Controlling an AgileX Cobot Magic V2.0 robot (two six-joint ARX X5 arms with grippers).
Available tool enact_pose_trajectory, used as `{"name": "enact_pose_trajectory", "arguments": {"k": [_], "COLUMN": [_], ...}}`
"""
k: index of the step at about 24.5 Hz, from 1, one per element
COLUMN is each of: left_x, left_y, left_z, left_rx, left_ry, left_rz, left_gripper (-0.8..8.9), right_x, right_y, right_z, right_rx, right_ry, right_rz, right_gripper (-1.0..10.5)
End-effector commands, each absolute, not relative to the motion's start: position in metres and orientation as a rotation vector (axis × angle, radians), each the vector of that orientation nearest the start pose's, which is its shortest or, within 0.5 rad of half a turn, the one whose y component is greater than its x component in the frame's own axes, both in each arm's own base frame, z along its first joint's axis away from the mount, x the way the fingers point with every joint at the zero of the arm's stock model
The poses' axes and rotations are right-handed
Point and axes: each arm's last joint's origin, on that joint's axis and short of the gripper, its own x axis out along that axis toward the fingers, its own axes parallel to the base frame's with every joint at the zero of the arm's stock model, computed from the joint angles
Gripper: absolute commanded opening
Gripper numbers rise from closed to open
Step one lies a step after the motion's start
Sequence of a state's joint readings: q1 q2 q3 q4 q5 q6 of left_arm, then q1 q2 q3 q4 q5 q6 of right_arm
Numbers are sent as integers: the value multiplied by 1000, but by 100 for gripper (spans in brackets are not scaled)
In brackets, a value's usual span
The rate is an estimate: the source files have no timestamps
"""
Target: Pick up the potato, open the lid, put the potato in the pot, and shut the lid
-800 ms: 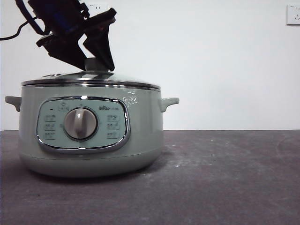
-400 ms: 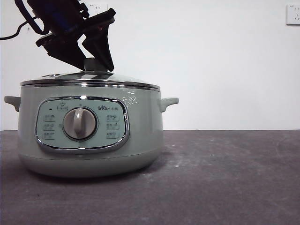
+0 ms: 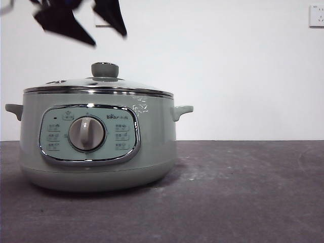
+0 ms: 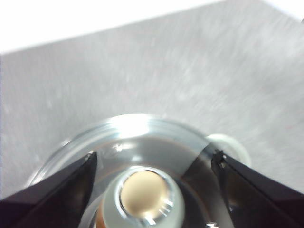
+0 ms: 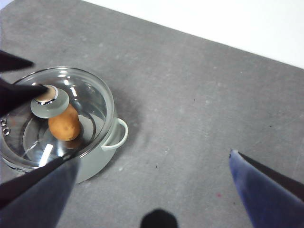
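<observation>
Even, bright light from above throws glare on the glass lid (image 4: 128, 128), while the left wrist view is blurred and washed out.

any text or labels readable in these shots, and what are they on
"Bear": on the pot's control panel, upper right of the dial.
Small button labels around the dial: too small to read.
White marking on the pot's wall right of the panel: not legible.
Lid, wall socket: no readable text.
</observation>
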State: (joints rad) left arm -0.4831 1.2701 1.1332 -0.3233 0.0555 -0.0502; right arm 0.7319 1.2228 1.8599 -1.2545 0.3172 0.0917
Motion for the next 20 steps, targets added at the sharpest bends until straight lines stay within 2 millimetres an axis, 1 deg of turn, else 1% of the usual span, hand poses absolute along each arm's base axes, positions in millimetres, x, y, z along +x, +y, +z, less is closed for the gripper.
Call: {"name": "enact_pose_trajectory", "arguments": {"k": [1, 4, 5, 6, 7, 9, 10, 11, 13, 14, 16, 18, 20], "left_x": [224, 195, 187, 180, 171, 161, 156, 153, 148, 145, 139, 133, 127], "left_y": [-125, -114, -111, -108, -105, -101, -99, -98, -95, -95, -96, -97, -97], "left_z": [357, 372, 375, 377, 378, 379, 378, 378, 377, 376, 366, 346, 318], "left_rx": [39, 39, 42, 47, 55, 79, 107, 122, 144, 156, 163, 157, 148], "left_ry": [426, 405, 408, 415, 429, 451, 460, 466, 476, 480, 462, 456, 454], "left_rz": [-542, -561, -566, -572, -579, -589, -594, -588, -553, -533, -530, -509, -497], "left_gripper": [408, 398, 371, 319, 228, 57, -24, -7, -8, -8, -8, -8, -8], "right_x": [134, 135, 135, 135, 134, 134, 133, 133, 132, 131, 127, 122, 117], "right_y": [108, 110, 110, 109, 109, 109, 108, 108, 107, 106, 102, 98, 94], "right_z": [475, 451, 444, 436, 426, 411, 401, 393, 377, 364, 339, 314, 292], "right_rx": [-206, -204, -202, -199, -194, -189, -184, -180, -168, -155, -131, -104, -77], "right_ry": [567, 567, 567, 566, 566, 572, 577, 578, 580, 575, 542, 503, 461], "right_rz": [371, 373, 373, 372, 372, 368, 366, 364, 360, 358, 362, 367, 373], "right_gripper": [531, 523, 493, 448, 380, 268, 183, 120, -2, -16, -16, -16, -16]}}
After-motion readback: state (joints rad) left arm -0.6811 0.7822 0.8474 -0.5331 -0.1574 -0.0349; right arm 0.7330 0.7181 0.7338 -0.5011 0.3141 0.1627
